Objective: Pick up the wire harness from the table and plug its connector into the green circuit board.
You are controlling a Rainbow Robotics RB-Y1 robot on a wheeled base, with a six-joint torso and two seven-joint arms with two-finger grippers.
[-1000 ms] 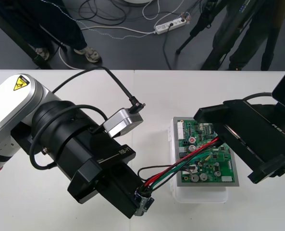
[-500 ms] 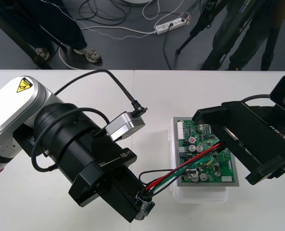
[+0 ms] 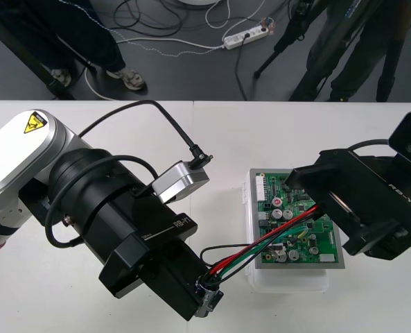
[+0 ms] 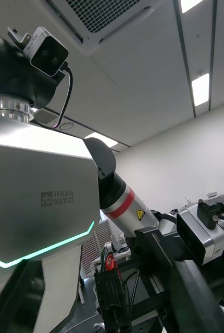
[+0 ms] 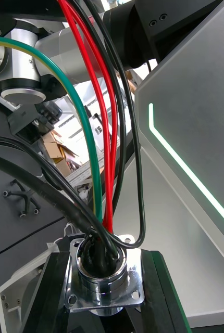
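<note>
My left gripper (image 3: 206,300) hangs well above the table left of the board, shut on the harness's round metal socket (image 3: 206,286). In the left wrist view the flanged socket (image 5: 104,283) sits clamped between the fingers (image 5: 161,296). Red, black and green wires (image 3: 264,241) run in slack curves from it across the green circuit board (image 3: 317,244) and under my right gripper (image 3: 330,202), which hovers over the board. In the right wrist view the black plug (image 4: 112,299) stands between the wide-apart fingers (image 4: 195,302), touching neither. Its lower end is hidden, so I cannot tell if it sits in the board.
The board rests on a white base (image 3: 288,283) right of centre. My left arm's bulky links (image 3: 101,208) and wrist camera (image 3: 181,177) cover the table's left half. Bare table lies behind the board and along the front edge.
The right gripper has stayed in place over the board and begun to close. The left gripper and the wires have stayed put over the last half second.
</note>
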